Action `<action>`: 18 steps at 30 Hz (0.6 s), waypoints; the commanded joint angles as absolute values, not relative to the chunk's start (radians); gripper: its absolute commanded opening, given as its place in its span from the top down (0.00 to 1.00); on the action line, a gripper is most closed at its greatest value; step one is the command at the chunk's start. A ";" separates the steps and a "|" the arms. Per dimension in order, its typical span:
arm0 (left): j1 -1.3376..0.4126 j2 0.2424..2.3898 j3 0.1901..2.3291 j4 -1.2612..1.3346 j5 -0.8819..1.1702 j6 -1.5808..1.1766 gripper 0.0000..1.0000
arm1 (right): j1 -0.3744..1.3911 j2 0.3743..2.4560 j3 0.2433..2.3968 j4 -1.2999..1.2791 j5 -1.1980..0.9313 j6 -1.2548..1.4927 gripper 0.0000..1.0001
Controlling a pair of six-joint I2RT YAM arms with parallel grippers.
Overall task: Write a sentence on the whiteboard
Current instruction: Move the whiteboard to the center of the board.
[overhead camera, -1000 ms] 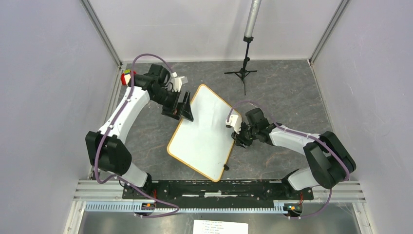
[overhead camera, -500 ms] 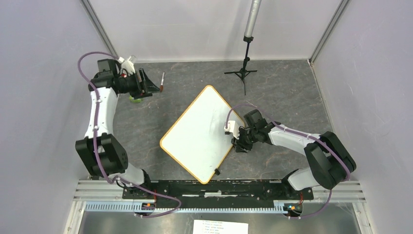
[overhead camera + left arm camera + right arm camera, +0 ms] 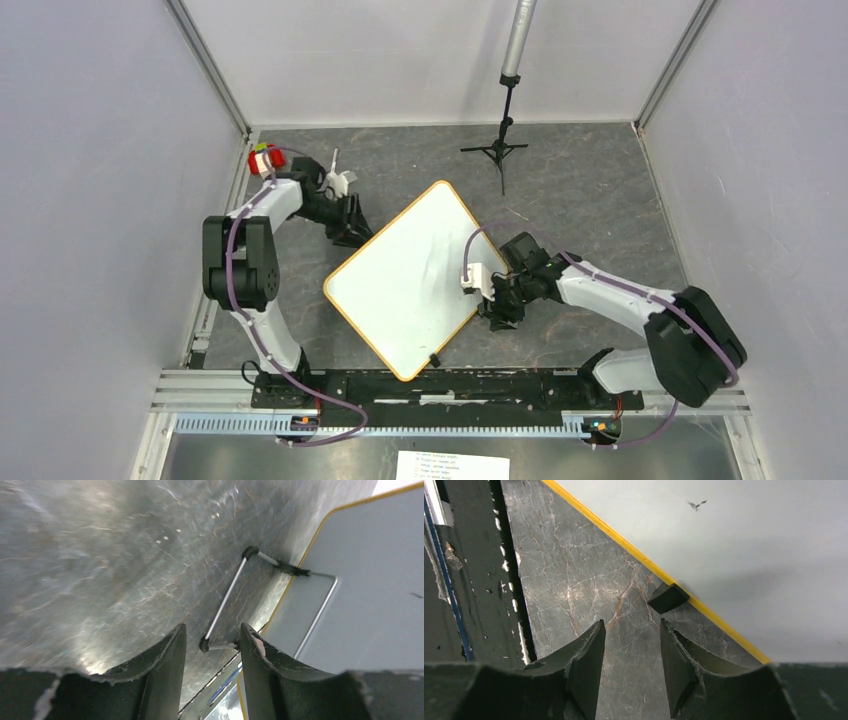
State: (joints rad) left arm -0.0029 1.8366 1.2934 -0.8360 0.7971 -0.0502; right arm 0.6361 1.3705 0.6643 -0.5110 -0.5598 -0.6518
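The whiteboard (image 3: 405,285) stands tilted mid-table on a wire stand, turned like a diamond, with a yellow rim and a black clip (image 3: 434,358) on its near right edge. No sentence shows; its surface (image 3: 744,540) carries only a tiny dark speck. My left gripper (image 3: 352,226) is low at the board's upper left edge, open; in the left wrist view the left gripper (image 3: 212,636) holds nothing, and the thin wire stand shows beyond it by the board (image 3: 370,610). My right gripper (image 3: 496,303) sits at the right edge, open over bare table (image 3: 631,630), just short of the clip (image 3: 667,598).
A black tripod stand (image 3: 503,140) with a grey pole rises at the back. A small red, green and yellow object (image 3: 262,158) sits at the back left corner. A thin whitish stick (image 3: 334,158) lies behind the left wrist. Walls close three sides; a printed paper sheet (image 3: 452,466) lies before the base rail.
The left arm swung out to the back left corner, then came back down to the board's upper left edge, its jaws narrower. The board turned and slid slightly. The right gripper shifted nearer.
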 commanded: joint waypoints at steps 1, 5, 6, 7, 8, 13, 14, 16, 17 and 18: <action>-0.072 1.856 1.246 -0.833 0.825 0.055 0.48 | 0.626 1.248 0.653 -0.524 -0.574 -0.629 0.49; -0.096 1.855 1.184 -0.833 0.827 0.083 0.48 | 0.593 1.171 0.633 -0.499 -0.582 -0.602 0.50; -0.104 1.856 1.165 -0.833 0.828 0.086 0.48 | 0.585 1.156 0.626 -0.490 -0.578 -0.596 0.49; -0.114 1.859 1.149 -0.833 0.831 0.090 0.47 | 0.577 1.147 0.622 -0.482 -0.566 -0.590 0.49; -0.123 1.863 1.136 -0.833 0.831 0.091 0.47 | 0.569 1.139 0.617 -0.474 -0.560 -0.585 0.49; -0.135 1.882 1.085 -0.778 0.891 0.042 0.42 | 0.560 1.117 0.571 -0.366 -0.515 -0.497 0.42; -0.138 1.882 1.076 -0.757 0.891 0.027 0.42 | 0.563 1.122 0.564 -0.338 -0.515 -0.474 0.41; -0.144 1.878 1.053 -0.720 0.894 0.011 0.44 | 0.571 1.148 0.559 -0.308 -0.499 -0.439 0.41; -0.151 1.875 1.040 -0.703 0.894 -0.021 0.44 | 0.579 1.163 0.564 -0.307 -0.493 -0.437 0.41; -0.160 1.875 1.028 -0.690 0.889 -0.028 0.44 | 0.585 1.179 0.569 -0.307 -0.484 -0.436 0.41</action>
